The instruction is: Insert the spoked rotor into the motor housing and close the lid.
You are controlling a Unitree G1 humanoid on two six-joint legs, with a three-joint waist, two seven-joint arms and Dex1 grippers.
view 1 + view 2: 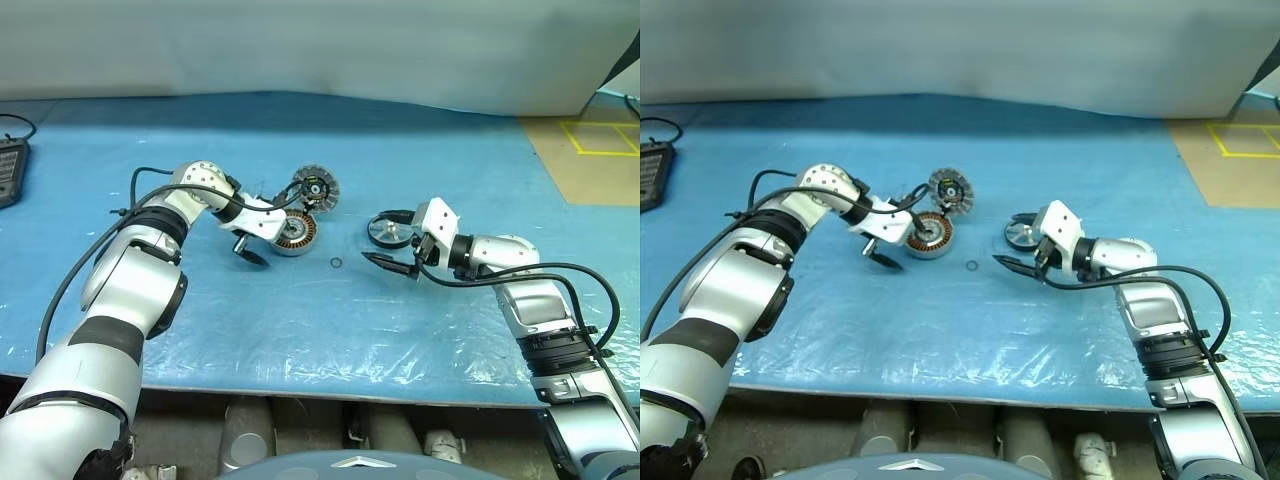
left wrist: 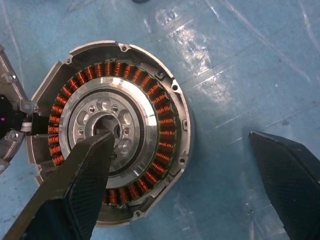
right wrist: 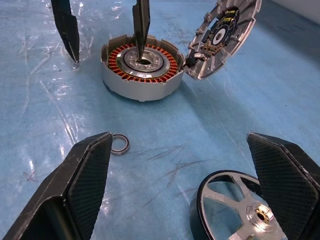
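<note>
This looks like a workshop or a robot test lab. The counter (image 1: pixel 300 330) is covered with a blue plastic sheet (image 1: pixel 420 160). Motor parts lie on it, like a motor housing (image 1: pixel 295 233) with copper wire. Yellow tape (image 1: pixel 600 140) marks the brown floor (image 1: pixel 590 170) nearby.

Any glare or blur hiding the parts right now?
Left wrist view: glare streaks on the plastic sheet, motor housing sharp. Right wrist view: spoked rotor gleams but reads clearly, lid legible. Head views: even light, soft sheen along the sheet's near edge.
</note>
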